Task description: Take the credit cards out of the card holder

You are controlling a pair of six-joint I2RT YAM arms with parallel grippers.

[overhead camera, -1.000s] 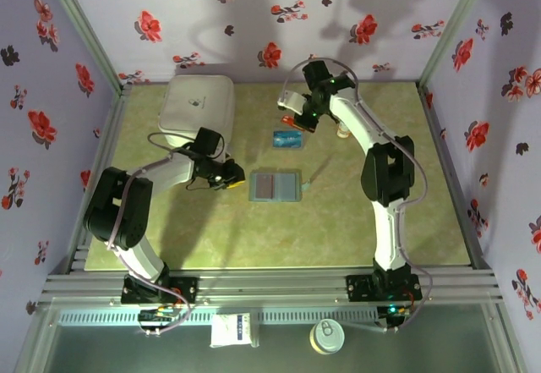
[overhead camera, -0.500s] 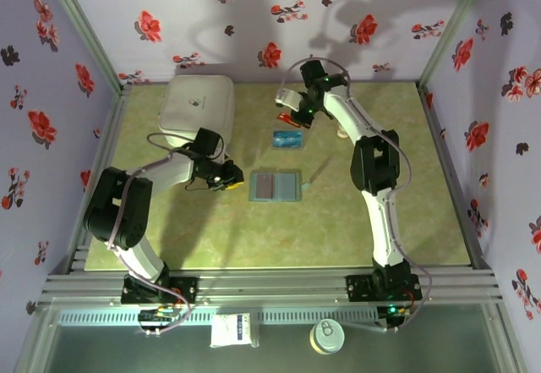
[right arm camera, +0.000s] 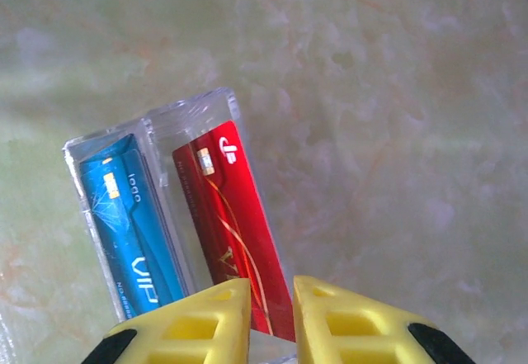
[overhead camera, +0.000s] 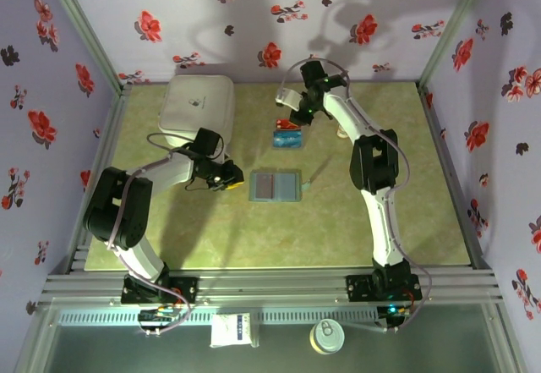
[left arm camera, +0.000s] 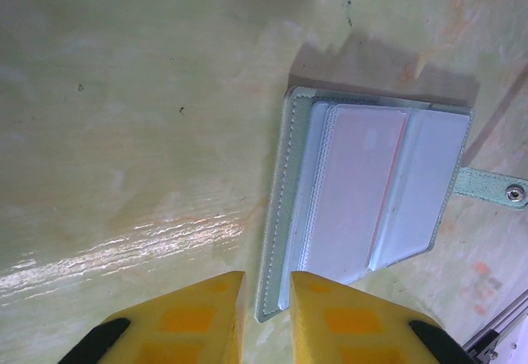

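L gripper (left arm camera: 266,277) low over table (left arm camera: 124,92), fingers slightly apart, nothing between. Holder (left arm camera: 363,191) lies open flat just ahead, mid table. Further back: red card (right arm camera: 227,215), lifted in R gripper (right arm camera: 271,281) 1 s ago, is now down beside blue card (right arm camera: 132,224), both at clear piece (right arm camera: 190,100). R fingers near-closed at red card's end; can't tell if clamped. Both cards out, so prob. only release left.
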